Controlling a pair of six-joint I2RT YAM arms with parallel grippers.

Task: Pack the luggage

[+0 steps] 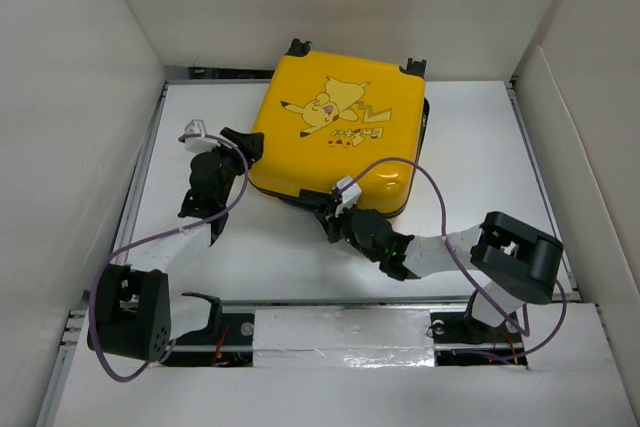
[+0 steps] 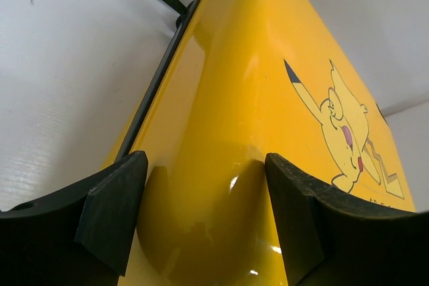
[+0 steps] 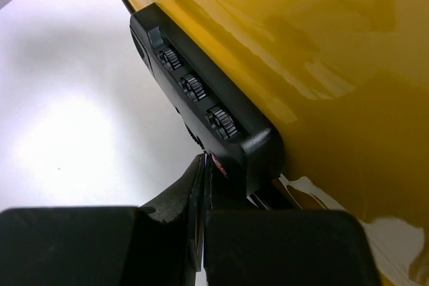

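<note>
luggage [image 1: 335, 137] shut; lock [image 3: 201, 102] before right tool [image 3: 202, 172]

From the right wrist we see only a strip of the suitcase [image 3: 322, 45], the rest cut off; the numbers on its lock [image 3: 201, 108] dials are too blurred to read, and we cannot tell whether the right gripper [image 3: 203, 165] pinches anything between its closed fingers [image 3: 281, 246]. From the left wrist, a finger [image 2: 315, 232] of the left gripper [image 2: 204, 172] hides the lettering under the cartoon print [image 2: 345, 132]

Closed yellow Pikachu luggage [image 1: 335, 142], flat on table, slightly askew
</note>
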